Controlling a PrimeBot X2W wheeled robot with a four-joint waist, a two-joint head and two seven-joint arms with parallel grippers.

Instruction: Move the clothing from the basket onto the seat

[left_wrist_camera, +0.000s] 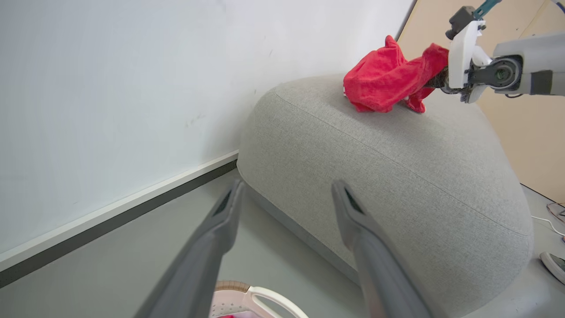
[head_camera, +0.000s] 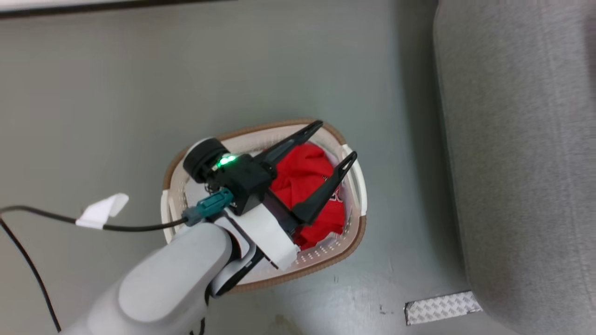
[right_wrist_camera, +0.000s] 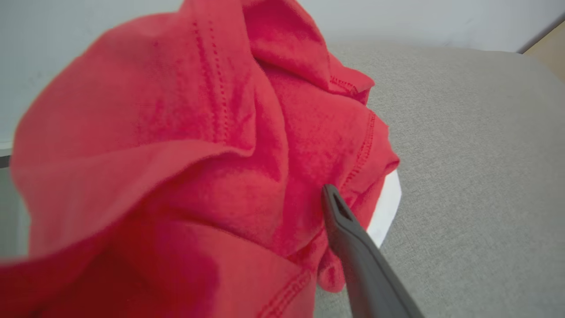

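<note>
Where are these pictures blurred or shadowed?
Head view: the sofa throws a soft shadow on the floor. Left wrist view: the left gripper, so near, looks soft. Right wrist view: the clothing blurs toward the lower left, while the sofa weave is sharp.

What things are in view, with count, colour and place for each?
oval white plastic laundry basket with brown rim: one, white, on the floor.
large light grey woven-fabric sofa: one, grey, right of the basket.
bright red fabric garments: at least two, red; in the basket and on the sofa.
black cable with white tag: one, black, left of basket.
silver patterned floor strip: one, silver, by the sofa.
left gripper: one, dark, open above the basket.
right gripper: one, dark, at the sofa's garment.
</note>
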